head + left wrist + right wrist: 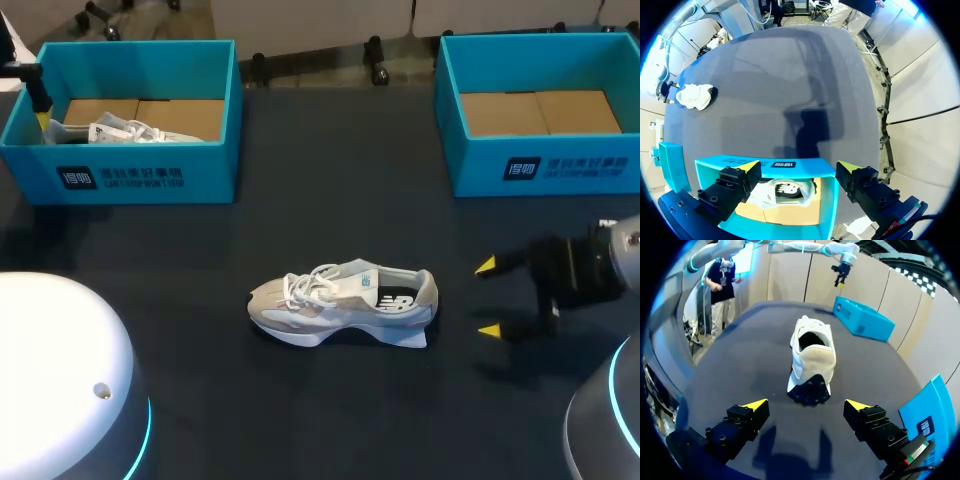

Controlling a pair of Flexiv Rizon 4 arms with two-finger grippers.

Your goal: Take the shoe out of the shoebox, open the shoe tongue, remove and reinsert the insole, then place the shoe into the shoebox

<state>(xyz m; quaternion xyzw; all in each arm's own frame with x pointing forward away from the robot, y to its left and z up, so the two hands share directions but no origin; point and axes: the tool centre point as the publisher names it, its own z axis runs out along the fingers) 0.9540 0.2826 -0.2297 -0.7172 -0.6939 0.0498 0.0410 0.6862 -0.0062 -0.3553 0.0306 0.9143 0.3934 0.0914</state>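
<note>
Head view, shoe (340, 300): I see it upright on its sole in the middle of the table (330, 200), toe toward the left edge, heel toward the right edge.
Head view, right gripper (488, 298): fingers spread wide with nothing between them. It sits near the shoe's heel on the right-edge side, not touching it.
Head view, left shoebox (150, 180): at the far left corner, with a second shoe (115, 130) lying inside.
Head view, left gripper (40, 112): over that box's left wall.
Head view, right shoebox (560, 170): at the far right corner, well apart from the shoe.
Left wrist view, left gripper (799, 166): fingers wide apart, gripping nothing, above the left shoebox (827, 205).
Left wrist view, second shoe (782, 192): in the box, under the gap between my fingers, untouched.
Left wrist view, shoe (695, 96): well ahead on the table, with the right gripper (666, 93) just beside it.
Right wrist view, right gripper (806, 407): spread open, holding nothing.
Right wrist view, shoe (812, 352): straight ahead, heel facing the fingers, near but apart.
Right wrist view, left shoebox (862, 320): beyond the shoe, with the left gripper (841, 272) above it.
Right wrist view, right shoebox (932, 410): beside my gripper.
</note>
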